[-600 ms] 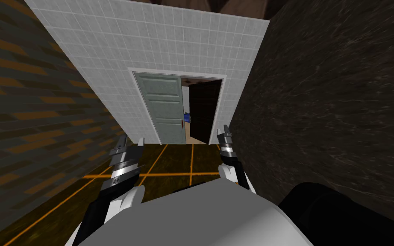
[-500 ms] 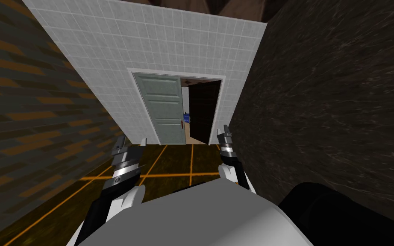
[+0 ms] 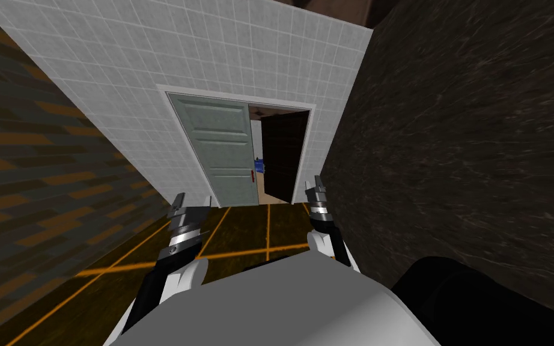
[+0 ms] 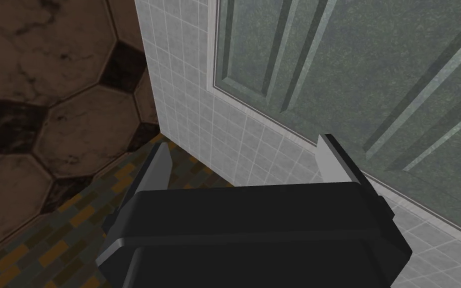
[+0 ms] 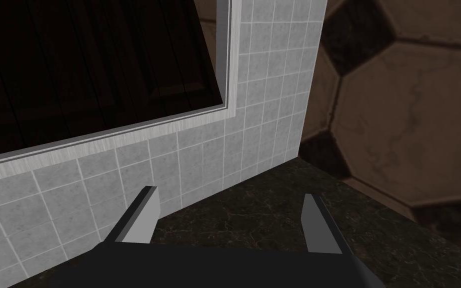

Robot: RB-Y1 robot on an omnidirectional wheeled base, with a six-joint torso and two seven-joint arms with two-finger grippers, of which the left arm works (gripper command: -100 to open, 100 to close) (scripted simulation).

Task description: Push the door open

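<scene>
Nearer and turned since before, I face the grey-green door (image 3: 219, 150), shut beside the open dark one.
Left pincer (image 4: 244, 142) open, door panel ahead; right pincer (image 5: 229, 194) open, door frame (image 5: 174, 120) ahead, dark wall (image 5: 254, 225) beside it.

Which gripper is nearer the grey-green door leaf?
Left. The left gripper points at the door leaf near its hinge side; the right gripper faces the frame on the far side, beside the dark wall.

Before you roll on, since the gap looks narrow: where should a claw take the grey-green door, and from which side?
Likely the door by its small red handle at the free right edge, beside the gap: farthest from the hinges, so it swings easiest. Come from the front; the flat panels offer no other hold. The open left claw faces it.
</scene>
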